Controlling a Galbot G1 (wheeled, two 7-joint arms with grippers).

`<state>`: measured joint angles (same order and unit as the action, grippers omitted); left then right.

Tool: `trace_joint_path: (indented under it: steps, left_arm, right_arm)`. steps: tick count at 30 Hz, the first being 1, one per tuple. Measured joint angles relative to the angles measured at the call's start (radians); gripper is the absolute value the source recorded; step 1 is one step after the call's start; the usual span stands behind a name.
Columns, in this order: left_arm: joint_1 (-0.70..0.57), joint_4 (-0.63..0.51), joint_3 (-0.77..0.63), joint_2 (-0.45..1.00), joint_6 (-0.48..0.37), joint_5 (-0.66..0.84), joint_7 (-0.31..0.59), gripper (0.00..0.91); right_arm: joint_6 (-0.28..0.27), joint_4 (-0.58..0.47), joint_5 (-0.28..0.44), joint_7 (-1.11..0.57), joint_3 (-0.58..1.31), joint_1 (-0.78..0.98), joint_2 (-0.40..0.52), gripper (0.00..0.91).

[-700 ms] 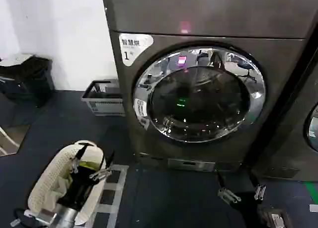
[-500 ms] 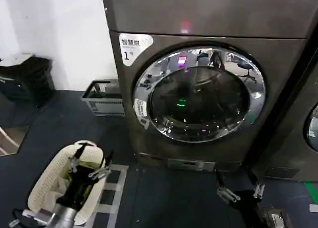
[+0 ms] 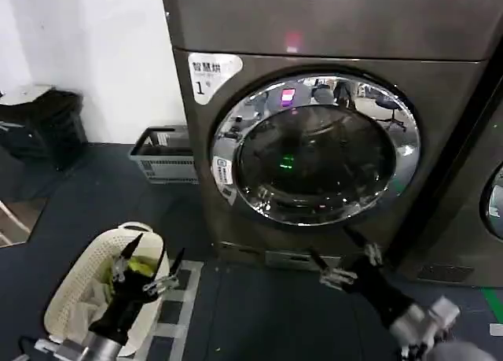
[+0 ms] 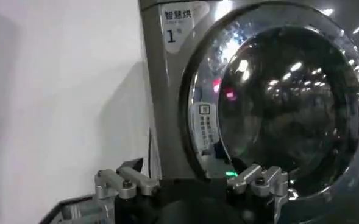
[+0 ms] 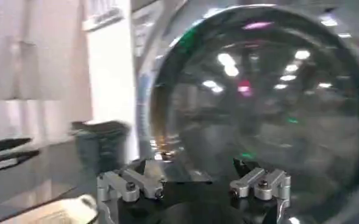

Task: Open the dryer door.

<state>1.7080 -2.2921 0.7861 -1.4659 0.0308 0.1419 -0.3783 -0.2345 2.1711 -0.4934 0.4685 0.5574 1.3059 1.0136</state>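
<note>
The dryer is a dark grey-brown front loader with a white "1" sticker. The dryer door, a chrome ring around dark bulging glass, sits flush in the front. My right gripper is open just below the door's lower rim, apart from it, fingers pointing up toward the machine. In the right wrist view the door looms close beyond the open gripper. My left gripper hangs open and empty low on the left. From its wrist, that gripper faces the door and the sticker.
A white perforated laundry basket lies on the dark floor under the left arm. A grey crate stands against the white wall beside the dryer. A black bag sits far left. A neighbouring dark machine adjoins on the right.
My right gripper has risen from the floor area at lower right and moved left toward the door's lower rim. The left gripper has dropped slightly. The door has not moved.
</note>
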Motion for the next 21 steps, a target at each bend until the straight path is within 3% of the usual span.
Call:
trace_joint_path:
  steps: [9,21]
  left_arm:
    - [0.035,-0.016,0.002,-0.015,-0.008,-0.017,-0.010,0.907]
    - [0.057,-0.031,0.010,-0.030,-0.004,-0.030,0.002,0.907]
  right_arm:
    - [-0.022,-0.172,0.004,0.026,-0.243,-0.299,-0.044,0.907]
    - [0.013,-0.368,0.046,-0.001,-0.491,-0.573,0.026,0.907]
